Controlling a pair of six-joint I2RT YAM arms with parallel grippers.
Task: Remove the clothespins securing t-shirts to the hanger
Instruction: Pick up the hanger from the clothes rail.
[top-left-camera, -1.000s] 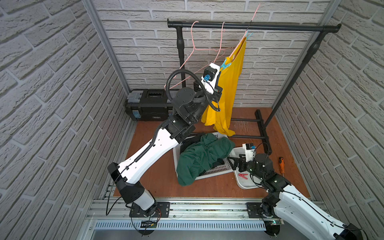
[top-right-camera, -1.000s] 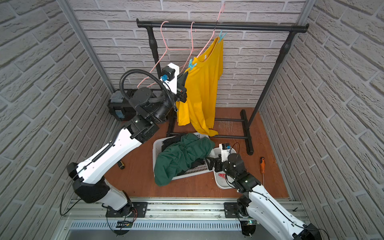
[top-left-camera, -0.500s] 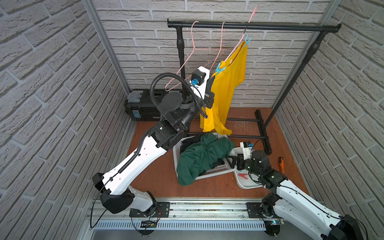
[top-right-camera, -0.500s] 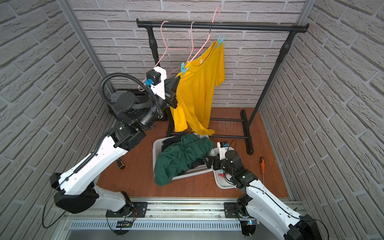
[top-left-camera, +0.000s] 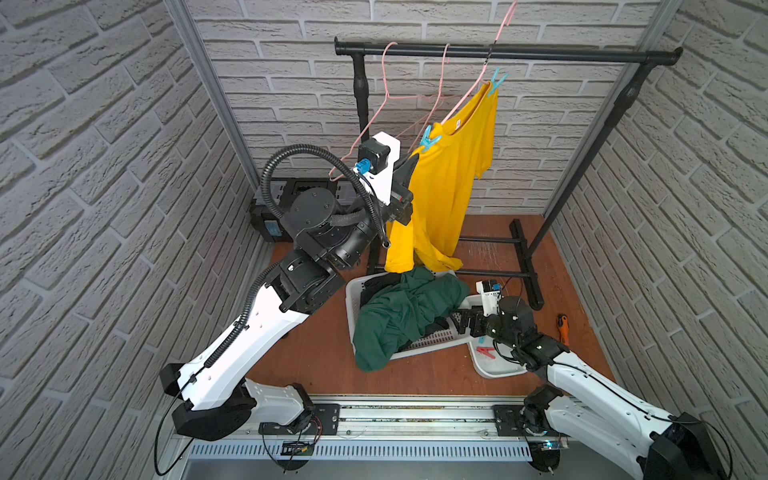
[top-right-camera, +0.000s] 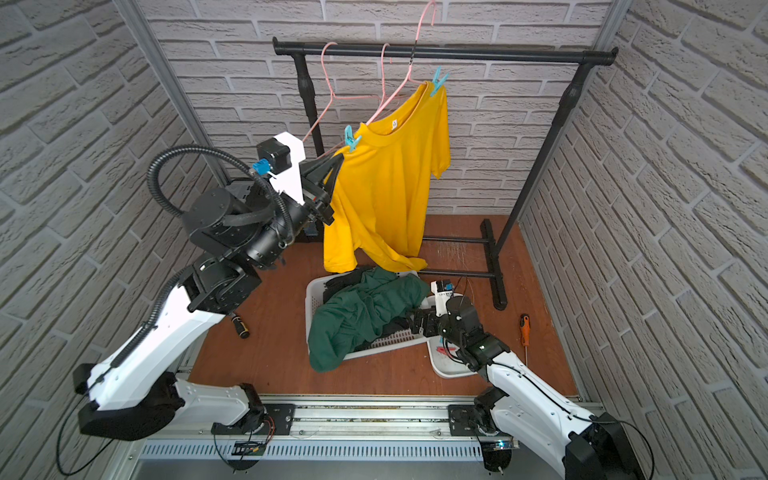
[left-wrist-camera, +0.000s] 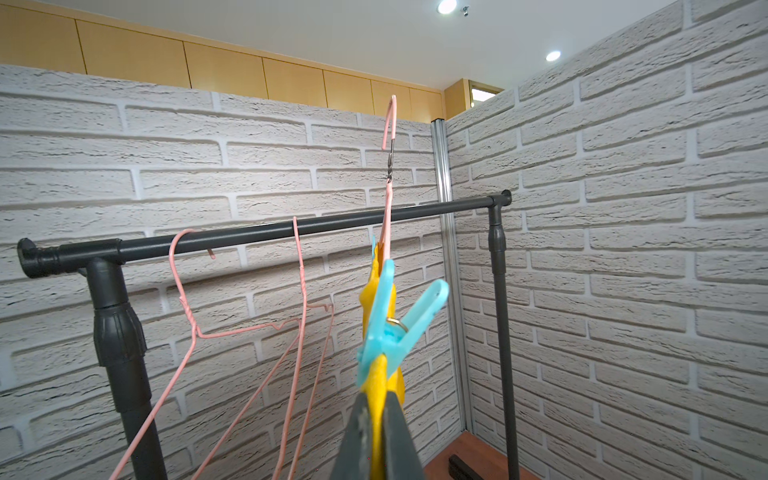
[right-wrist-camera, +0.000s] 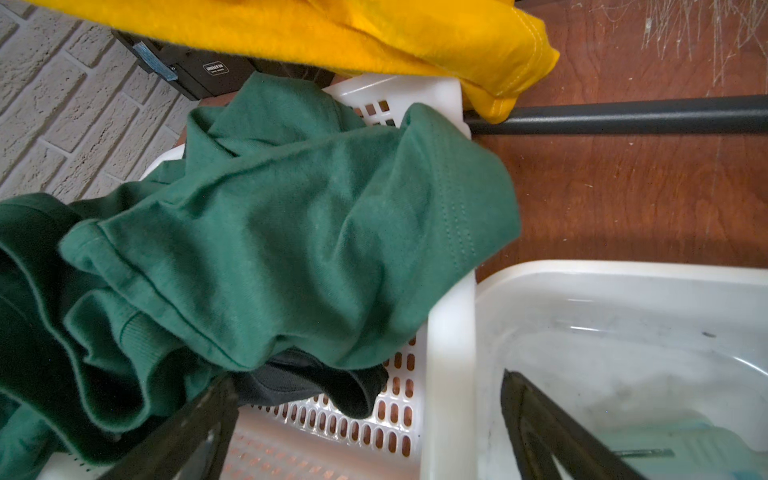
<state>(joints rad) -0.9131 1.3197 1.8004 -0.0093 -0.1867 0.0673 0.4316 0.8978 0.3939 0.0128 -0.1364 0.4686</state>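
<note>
Two containers sit near the front of the counter (top-left-camera: 316, 357). The small white tray (top-left-camera: 505, 368) holds a red clothespin (top-left-camera: 485, 352), and the right wrist view shows blurred teal clothespins (right-wrist-camera: 685, 440) in its bottom. Touching it, the white slotted basket (top-left-camera: 352, 299) holds the dark green t-shirt (top-left-camera: 399, 320), which spills over the front rim and lies piled on the black t-shirt (right-wrist-camera: 316, 386). The right gripper (top-left-camera: 463, 323) hangs over the place where basket and tray meet, its jaws wide apart and holding nothing.

Farther back, the left gripper (top-right-camera: 338, 160) has its jaws closed on the near shoulder of the yellow t-shirt (top-right-camera: 386, 187), just below a teal clothespin (top-right-camera: 352, 138) that pins the cloth to a pink hanger (left-wrist-camera: 387, 216). A second teal clothespin (top-right-camera: 438, 83) pins the far shoulder. That hanger's hook stands above the black rail (top-right-camera: 498, 54), where two bare pink hangers (top-right-camera: 330, 85) hang.

Since a second ago the left arm has swung toward its own side and drawn that shoulder along. The shirt was nearly edge-on then and now spreads broad. The right jaws have stayed open in much the same place.
</note>
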